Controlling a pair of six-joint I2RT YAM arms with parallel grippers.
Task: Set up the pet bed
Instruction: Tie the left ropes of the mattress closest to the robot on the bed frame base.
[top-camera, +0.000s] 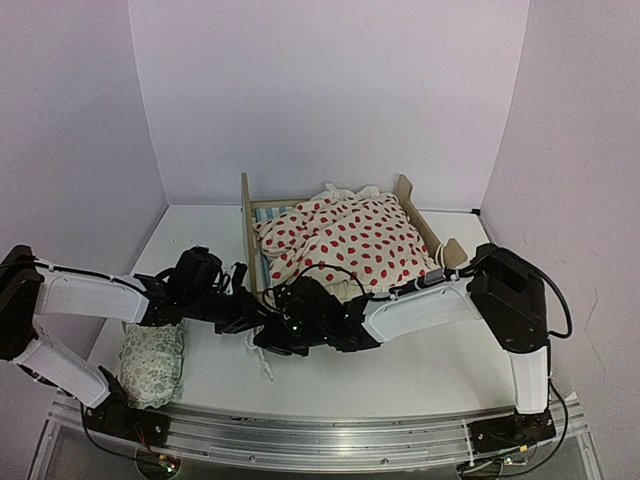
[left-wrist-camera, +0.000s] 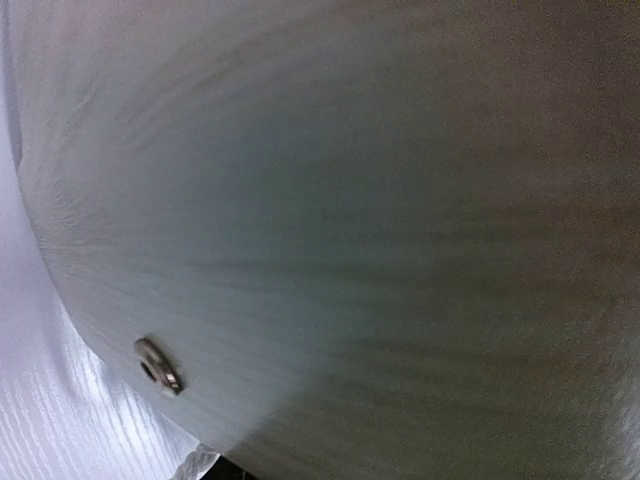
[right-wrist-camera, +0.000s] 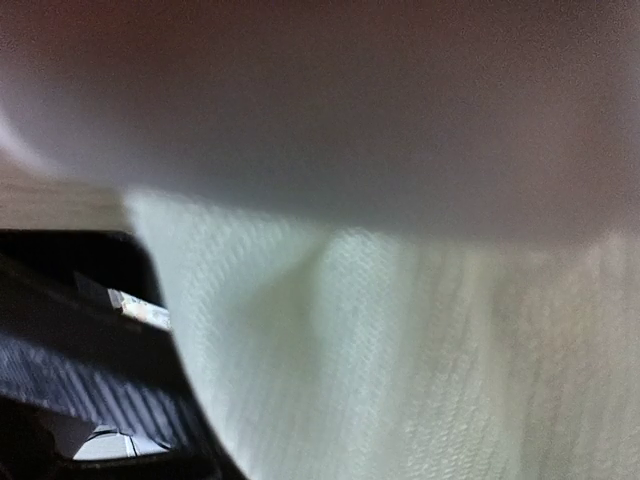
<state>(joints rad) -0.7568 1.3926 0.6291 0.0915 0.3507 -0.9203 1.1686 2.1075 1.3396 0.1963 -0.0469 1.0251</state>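
The pet bed (top-camera: 246, 215), a light plywood frame, stands mid-table with a strip of striped mattress (top-camera: 268, 212) showing at its far left. A cream red-dotted blanket (top-camera: 350, 240) lies bunched over it. Both grippers meet at the bed's near left corner, the left gripper (top-camera: 250, 318) beside the right gripper (top-camera: 278, 335). A white ruffle end (top-camera: 262, 358) hangs below them. The left wrist view is filled by a pale wooden board (left-wrist-camera: 350, 200) with a metal fitting (left-wrist-camera: 158, 365), and no fingers show. Cream cloth (right-wrist-camera: 400, 360) fills the right wrist view, drawn up against the shut jaws.
A small pale green-patterned pillow (top-camera: 152, 365) lies on the white table (top-camera: 420, 365) at the near left, beside the left arm. White walls close in the table on three sides. A metal rail (top-camera: 320, 430) carrying the arm bases runs along the near edge.
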